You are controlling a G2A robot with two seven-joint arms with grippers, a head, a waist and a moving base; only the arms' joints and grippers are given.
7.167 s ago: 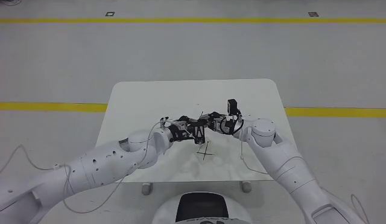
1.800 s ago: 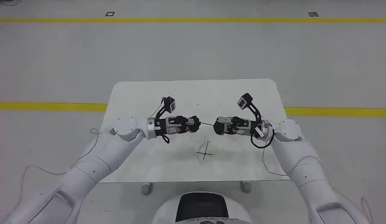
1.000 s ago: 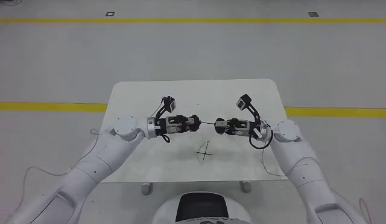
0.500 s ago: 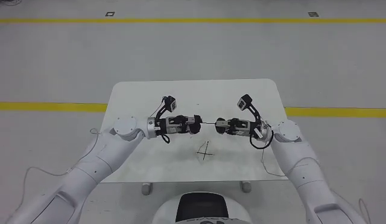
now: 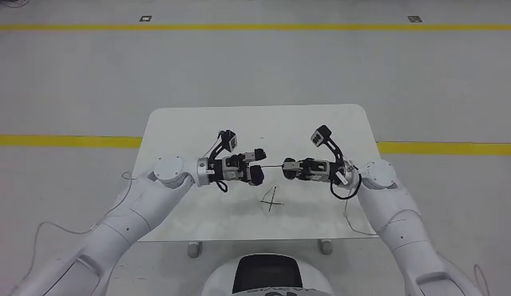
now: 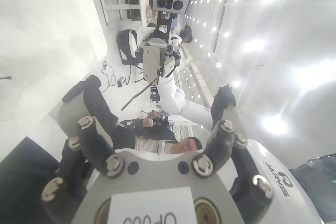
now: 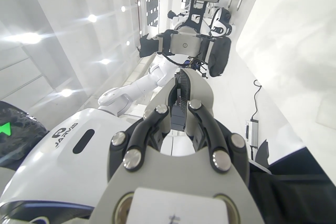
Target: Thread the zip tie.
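Right hand pinched closed; left hand spread wide, facing it at twelve o'clock; white desk alongside

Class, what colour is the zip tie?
Black. The zip tie shows best in the left wrist view, sticking out of the right gripper.

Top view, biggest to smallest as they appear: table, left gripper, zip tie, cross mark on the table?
1. table
2. left gripper
3. cross mark and the visible stretch of zip tie look alike; unranked.
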